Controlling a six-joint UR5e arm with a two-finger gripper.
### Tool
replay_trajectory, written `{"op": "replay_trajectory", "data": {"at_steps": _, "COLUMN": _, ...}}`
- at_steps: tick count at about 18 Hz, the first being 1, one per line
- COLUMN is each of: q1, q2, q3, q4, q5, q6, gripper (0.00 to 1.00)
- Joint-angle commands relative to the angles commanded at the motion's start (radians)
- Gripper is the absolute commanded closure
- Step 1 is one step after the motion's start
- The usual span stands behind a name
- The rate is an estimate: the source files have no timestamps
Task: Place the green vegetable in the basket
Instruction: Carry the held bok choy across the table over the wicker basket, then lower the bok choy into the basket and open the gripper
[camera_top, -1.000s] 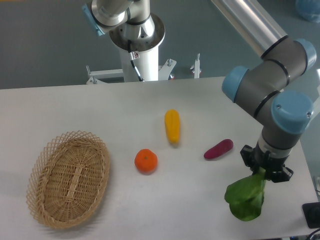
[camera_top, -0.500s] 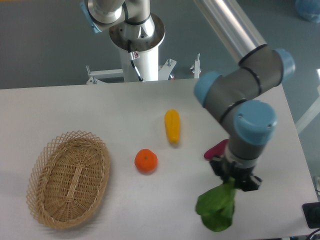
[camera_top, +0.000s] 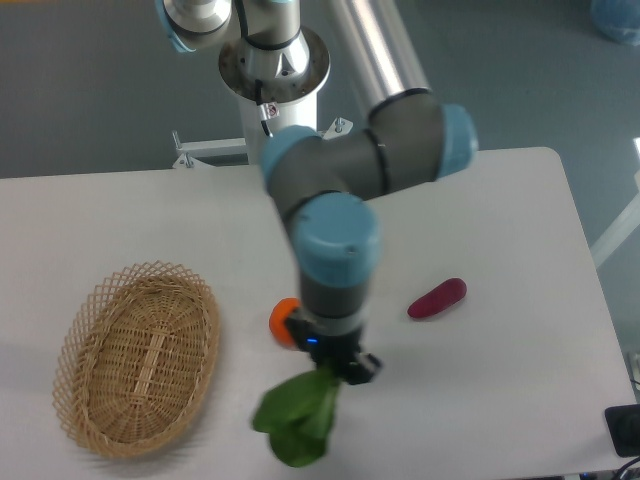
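My gripper (camera_top: 327, 368) is shut on the pale stem of the green vegetable (camera_top: 296, 422), whose bright leaves hang below it above the table's front middle. The oval tan wicker basket (camera_top: 137, 357) lies at the left, empty, a short way left of the hanging leaves. The arm's wrist covers the middle of the table.
An orange (camera_top: 281, 322) sits just left of my wrist, partly hidden by it. A purple oblong vegetable (camera_top: 437, 298) lies to the right. The yellow vegetable is hidden behind the arm. The robot's base (camera_top: 272, 70) stands at the back. A dark object (camera_top: 624, 430) sits at the right front corner.
The arm has swung left across the table carrying the green vegetable, from the right front toward the middle front. It now hides the yellow vegetable and part of the orange.
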Motion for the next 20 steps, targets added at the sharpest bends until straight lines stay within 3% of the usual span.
{"op": "replay_trajectory", "data": {"at_steps": 4, "q1": -0.086, "q2": 0.025, "q3": -0.042, "q4": 0.005, "q5": 0.006, "q6": -0.109, "gripper": 0.79}}
{"op": "replay_trajectory", "data": {"at_steps": 10, "q1": -0.172, "q2": 0.026, "q3": -0.066, "q4": 0.015, "q5": 0.020, "q6": -0.121, "gripper": 0.79}}
{"op": "replay_trajectory", "data": {"at_steps": 13, "q1": -0.193, "q2": 0.028, "q3": -0.115, "q4": 0.060, "q5": 0.023, "q6": -0.150, "gripper": 0.79}}
{"op": "replay_trajectory", "data": {"at_steps": 18, "q1": -0.233, "q2": 0.026, "q3": -0.187, "q4": 0.106, "q5": 0.043, "q6": -0.152, "gripper": 0.56}}
{"op": "replay_trajectory", "data": {"at_steps": 19, "q1": -0.238, "q2": 0.025, "q3": -0.200, "q4": 0.112, "q5": 0.048, "q6": -0.152, "gripper": 0.49}}
{"op": "replay_trajectory", "data": {"at_steps": 20, "q1": -0.238, "q2": 0.020, "q3": -0.207, "q4": 0.115, "q5": 0.057, "q6": -0.150, "gripper": 0.33}}
